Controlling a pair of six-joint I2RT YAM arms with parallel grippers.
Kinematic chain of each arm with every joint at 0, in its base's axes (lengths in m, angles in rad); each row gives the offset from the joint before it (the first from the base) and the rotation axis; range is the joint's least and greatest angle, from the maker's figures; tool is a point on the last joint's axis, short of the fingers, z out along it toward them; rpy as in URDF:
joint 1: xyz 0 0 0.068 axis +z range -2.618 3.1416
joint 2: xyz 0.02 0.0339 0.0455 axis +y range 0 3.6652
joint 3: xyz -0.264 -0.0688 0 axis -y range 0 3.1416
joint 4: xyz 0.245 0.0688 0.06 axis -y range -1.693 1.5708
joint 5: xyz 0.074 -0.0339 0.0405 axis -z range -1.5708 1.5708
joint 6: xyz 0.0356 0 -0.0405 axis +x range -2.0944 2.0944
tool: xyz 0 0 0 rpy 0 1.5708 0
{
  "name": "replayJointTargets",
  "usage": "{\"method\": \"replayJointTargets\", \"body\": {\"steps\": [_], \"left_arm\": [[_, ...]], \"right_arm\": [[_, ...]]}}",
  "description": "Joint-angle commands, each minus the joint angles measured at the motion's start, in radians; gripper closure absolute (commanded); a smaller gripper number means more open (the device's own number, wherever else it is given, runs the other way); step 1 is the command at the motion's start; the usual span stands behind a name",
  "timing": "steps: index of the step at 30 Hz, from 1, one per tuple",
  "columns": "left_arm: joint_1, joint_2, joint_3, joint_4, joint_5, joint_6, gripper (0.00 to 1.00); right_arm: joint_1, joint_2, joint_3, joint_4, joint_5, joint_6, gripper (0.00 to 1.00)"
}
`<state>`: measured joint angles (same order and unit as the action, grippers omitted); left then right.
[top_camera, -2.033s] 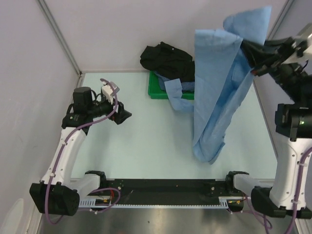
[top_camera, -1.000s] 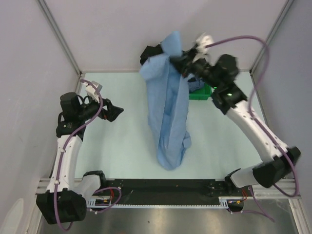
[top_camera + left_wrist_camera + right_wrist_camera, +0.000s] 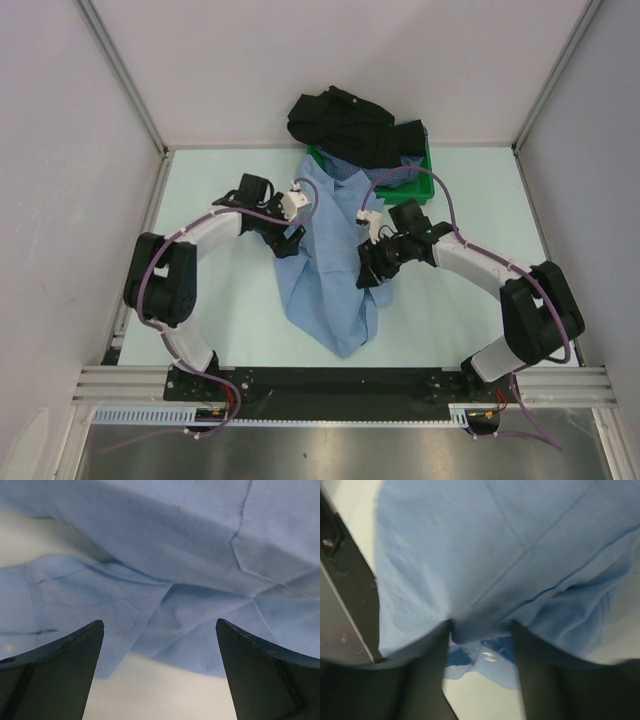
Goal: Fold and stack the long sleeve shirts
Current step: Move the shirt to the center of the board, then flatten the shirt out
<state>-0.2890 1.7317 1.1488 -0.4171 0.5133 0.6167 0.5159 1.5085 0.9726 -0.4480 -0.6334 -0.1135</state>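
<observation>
A light blue cloth shirt (image 3: 485,545) fills most of the frame, creased, with stitched seams running diagonally across it. The right gripper (image 3: 480,630) is at the bottom edge, its two dark, blurred fingers (image 3: 427,680) standing apart. A bunched fold of the shirt spans the gap between them; whether it is pinched cannot be determined. A small white button (image 3: 488,655) sits just below that fold. The pale table surface (image 3: 480,702) shows beneath. A black flat strip (image 3: 342,560) runs along the left side.
</observation>
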Motion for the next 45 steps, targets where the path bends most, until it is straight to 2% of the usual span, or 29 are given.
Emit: {"method": "replayJointTargets", "body": {"steps": [1, 2, 3, 4, 5, 7, 8, 10, 11, 12, 14, 15, 17, 18, 21, 25, 27, 30, 31, 32, 33, 35, 36, 38, 39, 42, 45], "left_arm": [[-0.044, 0.068, 0.046, 0.029, -0.084, 0.034, 0.01], [-0.058, 0.086, 0.043, 0.026, -0.094, 0.032, 0.01], [-0.061, 0.091, 0.039, 0.017, -0.107, 0.037, 0.02], [-0.064, 0.094, 0.035, 0.006, -0.113, 0.040, 0.07], [-0.064, 0.097, 0.035, -0.009, -0.117, 0.046, 0.27], [-0.061, 0.085, 0.023, -0.064, -0.140, 0.070, 0.46], [-0.049, 0.048, -0.009, -0.080, -0.128, 0.081, 0.61], [-0.036, -0.001, -0.055, -0.127, -0.098, 0.120, 0.77], [-0.027, -0.035, -0.107, -0.141, -0.090, 0.130, 0.91], [-0.021, -0.103, -0.136, -0.166, -0.079, 0.156, 0.95], [-0.001, -0.197, -0.217, -0.176, -0.032, 0.169, 1.00], [0.002, -0.284, -0.236, -0.196, -0.016, 0.181, 1.00], [0.004, -0.351, -0.267, -0.233, 0.036, 0.219, 1.00], [0.002, -0.381, -0.271, -0.244, 0.043, 0.219, 1.00], [0.002, -0.419, -0.245, -0.255, 0.088, 0.236, 0.99], [0.002, -0.351, -0.179, -0.255, 0.134, 0.255, 1.00], [0.011, -0.343, -0.121, -0.259, 0.168, 0.235, 1.00], [0.045, -0.371, -0.025, -0.240, 0.226, 0.135, 1.00], [0.047, -0.395, 0.018, -0.204, 0.235, 0.056, 1.00], [0.045, -0.408, 0.037, -0.187, 0.249, 0.022, 1.00], [0.042, -0.415, 0.052, -0.169, 0.252, -0.013, 1.00], [0.040, -0.420, 0.089, -0.129, 0.258, -0.109, 1.00], [0.040, -0.417, 0.100, -0.126, 0.257, -0.132, 1.00], [0.040, -0.416, 0.118, -0.106, 0.240, -0.181, 1.00], [0.040, -0.417, 0.123, -0.101, 0.234, -0.186, 1.00], [0.040, -0.423, 0.131, -0.072, 0.212, -0.219, 1.00], [0.040, -0.420, 0.152, -0.063, 0.208, -0.247, 1.00]], "right_arm": [[-0.077, 0.074, 0.001, 0.020, 0.054, 0.015, 0.59], [-0.097, 0.084, 0.005, 0.014, 0.060, 0.005, 0.64], [-0.138, 0.096, 0.012, 0.005, 0.067, -0.003, 0.74], [-0.155, 0.098, 0.024, -0.017, 0.083, -0.014, 0.77], [-0.174, 0.094, 0.029, -0.029, 0.101, -0.029, 0.80], [-0.212, 0.068, 0.043, -0.063, 0.135, -0.083, 0.82], [-0.224, 0.056, 0.054, -0.073, 0.149, -0.100, 0.82], [-0.244, 0.018, 0.075, -0.116, 0.170, -0.146, 0.80], [-0.243, 0.004, 0.107, -0.139, 0.182, -0.170, 0.76], [-0.243, -0.014, 0.116, -0.153, 0.198, -0.190, 0.67], [-0.238, -0.079, 0.127, -0.178, 0.224, -0.238, 0.54], [-0.240, -0.102, 0.126, -0.188, 0.213, -0.253, 0.43], [-0.223, -0.175, 0.098, -0.225, 0.190, -0.310, 0.33], [-0.214, -0.201, 0.083, -0.238, 0.176, -0.334, 0.24], [-0.121, -0.310, -0.004, -0.253, 0.176, -0.402, 0.16], [0.045, -0.419, -0.121, -0.216, 0.216, -0.452, 0.12], [0.107, -0.441, -0.158, -0.187, 0.209, -0.454, 0.01], [0.116, -0.424, -0.155, -0.109, 0.167, -0.373, 0.00], [0.122, -0.427, -0.156, -0.074, 0.122, -0.347, 0.00], [0.154, -0.430, -0.163, -0.022, 0.114, -0.242, 0.00], [0.170, -0.442, -0.173, 0.135, 0.116, -0.183, 0.00], [0.191, -0.433, -0.198, 0.292, 0.086, -0.062, 0.00], [0.219, -0.407, -0.204, 0.437, 0.089, 0.068, 0.00], [0.257, -0.364, -0.189, 0.564, 0.118, 0.153, 0.00], [0.306, -0.319, -0.178, 0.615, 0.182, 0.187, 0.00], [0.360, -0.263, -0.163, 0.696, 0.338, 0.166, 0.00], [0.366, -0.205, -0.164, 0.767, 0.389, 0.176, 0.00]]}}
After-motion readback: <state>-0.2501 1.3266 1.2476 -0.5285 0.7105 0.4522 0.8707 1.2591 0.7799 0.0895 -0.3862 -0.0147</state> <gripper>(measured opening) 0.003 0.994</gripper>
